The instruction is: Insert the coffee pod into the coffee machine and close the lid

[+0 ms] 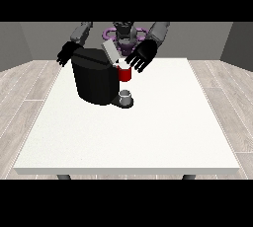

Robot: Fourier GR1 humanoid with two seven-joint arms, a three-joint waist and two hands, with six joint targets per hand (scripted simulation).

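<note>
1. Pod first: I cannot make out the coffee pod itself; judging by the raised lid, it may already sit in the red holder [125, 74] at the front of the black, boxy coffee machine [95, 77], just above centre of the frame.
2. Grey flat lid [109, 51] stands tilted up, not yet closed.
3. My hand at the view's right [140, 56] hovers just beside the lid and above the holder, fingers spread and released, grasping nothing.
4. My hand at the view's left [64, 53] hangs behind the machine's upper-left corner, fingers relaxed and empty.
5. To close well, I should lay flat fingers on the lid's upper face and press down towards the holder, keeping clear of the small grey cup [126, 94] on the machine's black base.
</note>
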